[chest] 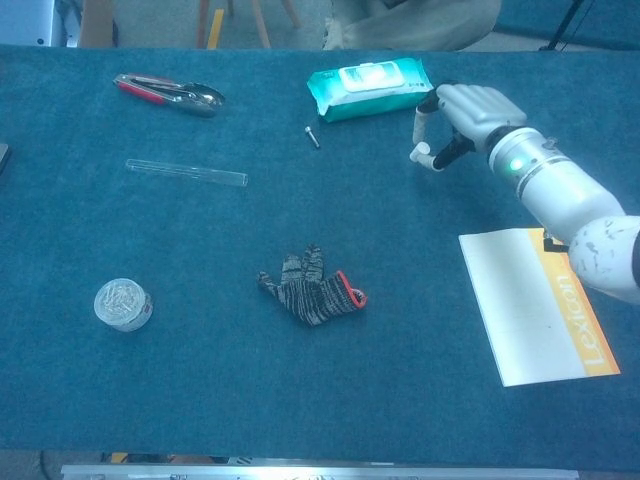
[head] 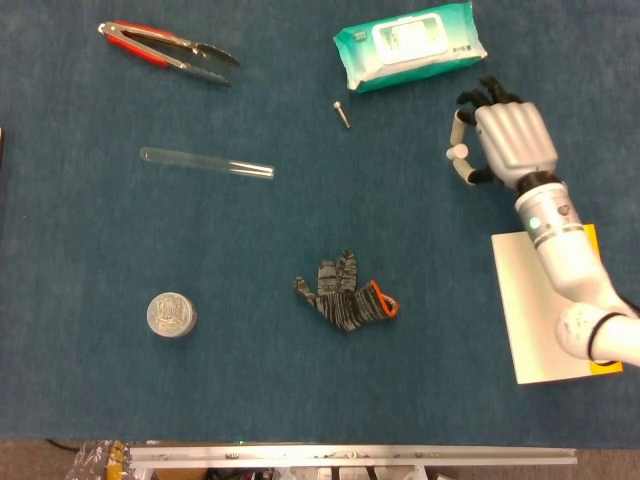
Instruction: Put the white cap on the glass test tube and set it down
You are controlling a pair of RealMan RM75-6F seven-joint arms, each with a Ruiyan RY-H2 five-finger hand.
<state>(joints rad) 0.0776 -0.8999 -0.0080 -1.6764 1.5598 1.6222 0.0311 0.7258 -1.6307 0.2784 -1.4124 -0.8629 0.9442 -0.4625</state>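
The glass test tube (head: 207, 163) (chest: 186, 173) lies flat on the blue cloth at the left, its open end pointing right. Far to the right, my right hand (head: 508, 142) (chest: 470, 118) hovers just below the wipes pack, fingers curled. It pinches the small white cap (head: 458, 153) (chest: 419, 152) between thumb and fingertips, with the cap sticking out on the hand's left side. The cap appears lifted off the cloth. My left hand shows in neither view.
A green wipes pack (head: 409, 43) lies right behind the hand, with a small screw (head: 342, 113) to its left. Red-handled tongs (head: 165, 45) lie at the back left. A knit glove (head: 345, 295) is mid-table, a small round tub (head: 171, 315) front left, and a white-and-yellow booklet (head: 540, 310) front right.
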